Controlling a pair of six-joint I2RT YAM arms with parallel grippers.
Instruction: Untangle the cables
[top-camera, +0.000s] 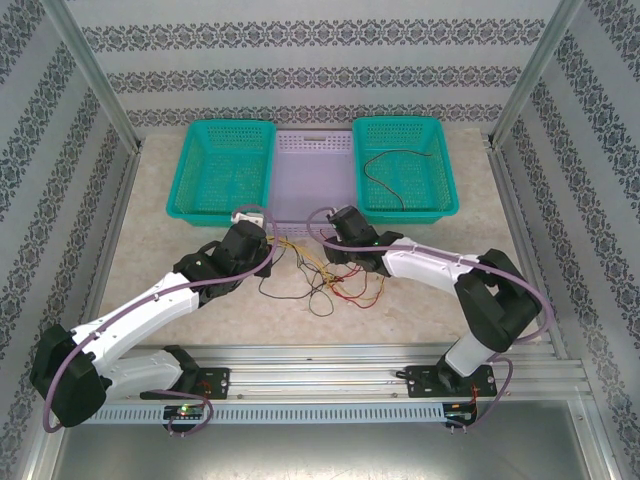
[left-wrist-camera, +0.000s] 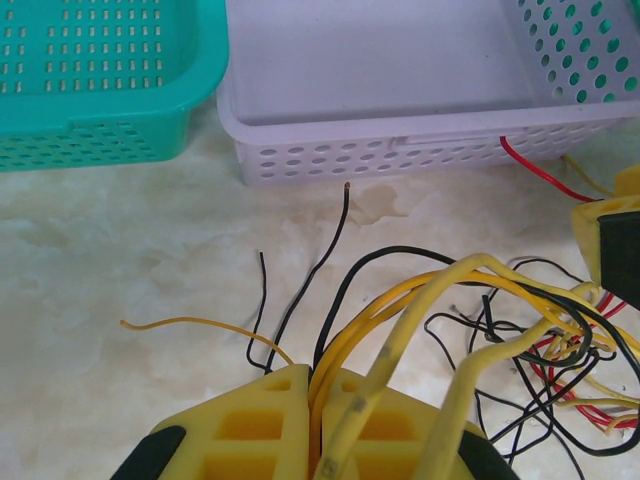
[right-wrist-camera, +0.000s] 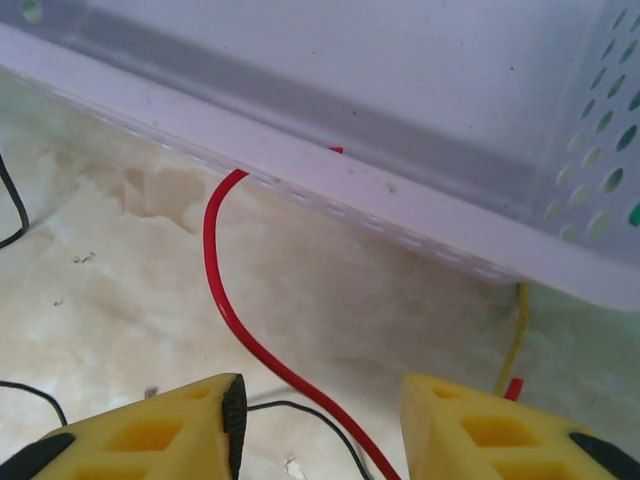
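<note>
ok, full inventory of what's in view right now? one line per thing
table: one, pale marbled, under everything
left basket: one, teal, far left
middle basket: one, pale lilac, between the teal ones
right basket: one, teal, far right
loose cable: one, dark, lying in the right basket
cables: a tangle, count unclear, black, yellow and red, on the table in front of the middle basket
left gripper: one, yellow fingers, shut on yellow strands of the cables
right gripper: one, yellow fingers, open, a red strand running between them
</note>
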